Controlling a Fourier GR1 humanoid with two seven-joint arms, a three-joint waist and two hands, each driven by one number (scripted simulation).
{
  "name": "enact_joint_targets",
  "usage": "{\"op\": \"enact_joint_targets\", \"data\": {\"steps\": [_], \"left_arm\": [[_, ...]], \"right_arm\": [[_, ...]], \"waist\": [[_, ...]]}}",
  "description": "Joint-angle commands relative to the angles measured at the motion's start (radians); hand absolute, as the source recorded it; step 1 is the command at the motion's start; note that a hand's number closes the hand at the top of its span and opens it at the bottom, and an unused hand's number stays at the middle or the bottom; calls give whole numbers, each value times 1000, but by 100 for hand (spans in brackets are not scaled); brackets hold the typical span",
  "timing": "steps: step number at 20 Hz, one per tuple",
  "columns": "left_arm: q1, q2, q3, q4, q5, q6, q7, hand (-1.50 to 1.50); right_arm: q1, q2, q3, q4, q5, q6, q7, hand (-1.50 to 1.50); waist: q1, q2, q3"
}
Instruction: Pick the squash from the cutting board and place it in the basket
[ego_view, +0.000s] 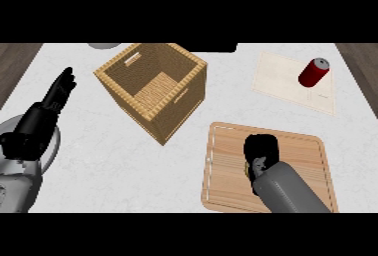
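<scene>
Pale counter; right hand (260, 152) curls on the cutting board (303, 155), seemingly round the barely visible squash (246, 168). Lifting it to the basket (177, 105), upper centre, remains; left hand (57, 92) rests open.

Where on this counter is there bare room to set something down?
Bare counter lies between the left robot hand and the basket, and below the basket, left of the cutting board. A narrower strip separates the basket from the cloth with the red can. The board is crowded: the right robot hand grips the squash there.
</scene>
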Motion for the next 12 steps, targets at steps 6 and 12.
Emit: {"op": "enact_joint_targets", "data": {"steps": [6,12], "left_arm": [[70,4,20,-10,-6,3,-31,0],[7,8,33,31,-5,-10,-25,0]], "right_arm": [[204,32,-152,-209,101,-501,109,150],[259,48,-104,-390,289,-670,182,150]], "waist": [[-35,-2,7],[-33,5,5]]}}
